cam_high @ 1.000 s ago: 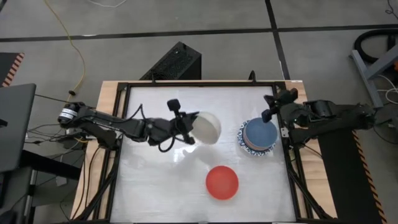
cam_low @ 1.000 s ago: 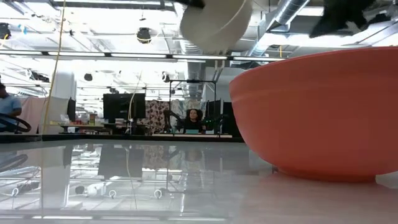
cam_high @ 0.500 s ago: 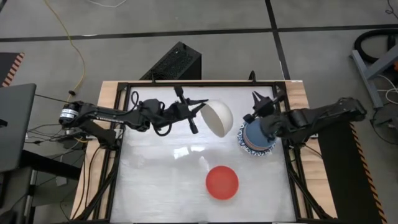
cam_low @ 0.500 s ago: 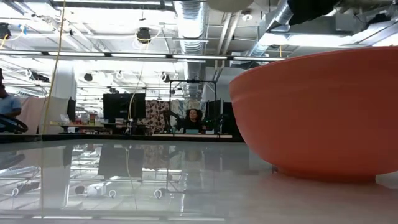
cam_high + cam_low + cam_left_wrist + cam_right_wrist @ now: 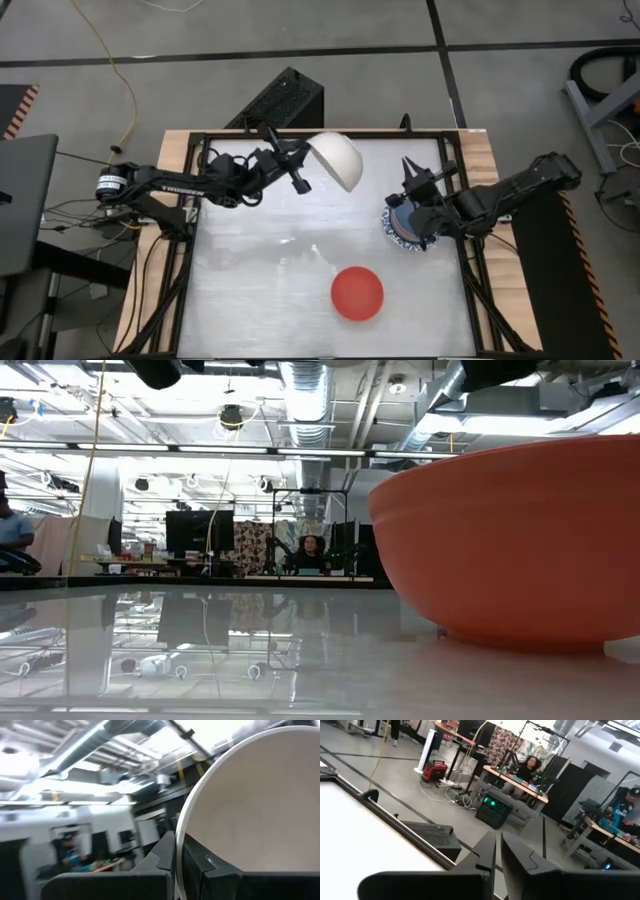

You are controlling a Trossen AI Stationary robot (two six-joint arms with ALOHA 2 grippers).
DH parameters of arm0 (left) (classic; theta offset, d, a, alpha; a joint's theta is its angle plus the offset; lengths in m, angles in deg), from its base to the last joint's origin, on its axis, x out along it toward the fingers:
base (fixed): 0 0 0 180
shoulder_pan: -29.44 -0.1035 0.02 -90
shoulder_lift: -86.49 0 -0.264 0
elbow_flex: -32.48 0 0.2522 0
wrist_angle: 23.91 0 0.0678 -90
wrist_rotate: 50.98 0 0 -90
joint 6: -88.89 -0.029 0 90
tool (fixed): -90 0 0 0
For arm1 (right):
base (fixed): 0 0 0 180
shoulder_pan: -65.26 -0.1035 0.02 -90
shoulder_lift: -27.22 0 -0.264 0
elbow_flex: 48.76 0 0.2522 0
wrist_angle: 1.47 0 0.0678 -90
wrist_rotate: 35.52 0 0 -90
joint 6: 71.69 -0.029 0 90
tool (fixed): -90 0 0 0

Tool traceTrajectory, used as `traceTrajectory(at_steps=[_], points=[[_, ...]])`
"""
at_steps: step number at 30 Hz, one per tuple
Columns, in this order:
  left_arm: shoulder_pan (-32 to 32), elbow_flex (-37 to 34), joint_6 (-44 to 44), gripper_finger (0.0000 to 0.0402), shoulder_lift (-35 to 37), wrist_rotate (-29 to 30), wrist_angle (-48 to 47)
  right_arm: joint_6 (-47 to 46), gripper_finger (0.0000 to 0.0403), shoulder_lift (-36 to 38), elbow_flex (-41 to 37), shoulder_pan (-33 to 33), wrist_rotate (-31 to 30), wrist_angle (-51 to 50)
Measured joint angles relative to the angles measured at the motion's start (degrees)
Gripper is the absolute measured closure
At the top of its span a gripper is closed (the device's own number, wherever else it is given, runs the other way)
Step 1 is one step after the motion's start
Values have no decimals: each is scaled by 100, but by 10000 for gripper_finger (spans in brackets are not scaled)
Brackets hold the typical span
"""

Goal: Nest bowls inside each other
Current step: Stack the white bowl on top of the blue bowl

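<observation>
Mostly done: my left gripper (image 5: 305,160) clamps the cream bowl (image 5: 337,161) aloft at twelve o'clock, my right gripper (image 5: 421,180), fingers nearly together, empty, over the stack (image 5: 405,229) at three; red bowl (image 5: 357,293) waits at six

White table (image 5: 260,290), black box (image 5: 283,98) behind it, yellow cable (image 5: 118,70) on floor, seated person (image 5: 529,766) at desk

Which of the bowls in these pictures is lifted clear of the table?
The cream bowl, pinched by its rim in the left gripper and tipped on edge. The red bowl sits alone on the table; the stack of bowls rests under the right gripper.
</observation>
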Motion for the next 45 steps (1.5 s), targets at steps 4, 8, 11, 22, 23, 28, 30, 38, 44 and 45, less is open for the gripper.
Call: traceTrajectory(at_steps=[4,8,11,22,23,28,30,38,44,45], points=[[11,0,-279,401,0,741,-138,368,354,-317,0,0,6,539],[-9,0,-461,401,0,1562,-199,1242,354,-662,0,1,18,1542],[-46,0,-448,401,0,1722,-188,1922,354,-890,0,99,174,2501],[-37,0,-751,401,0,1969,-211,3530,343,-1153,0,642,2338,5700],[-37,0,-788,401,0,1998,-213,3643,339,-1153,0,662,2474,5895],[-89,0,-954,401,0,2031,-124,4195,321,-1149,0,769,3250,6452],[-126,0,-1122,401,0,2064,-131,4388,319,-1151,1,836,3737,6446],[-168,0,-1505,401,0,2530,-117,4470,333,-1151,2,1077,3624,6609],[-275,0,-1344,401,2,2529,-84,4391,339,-1207,2,1378,3705,6826],[-294,0,-1319,401,2,2530,-84,4393,340,-1239,2,1431,3705,6939]])
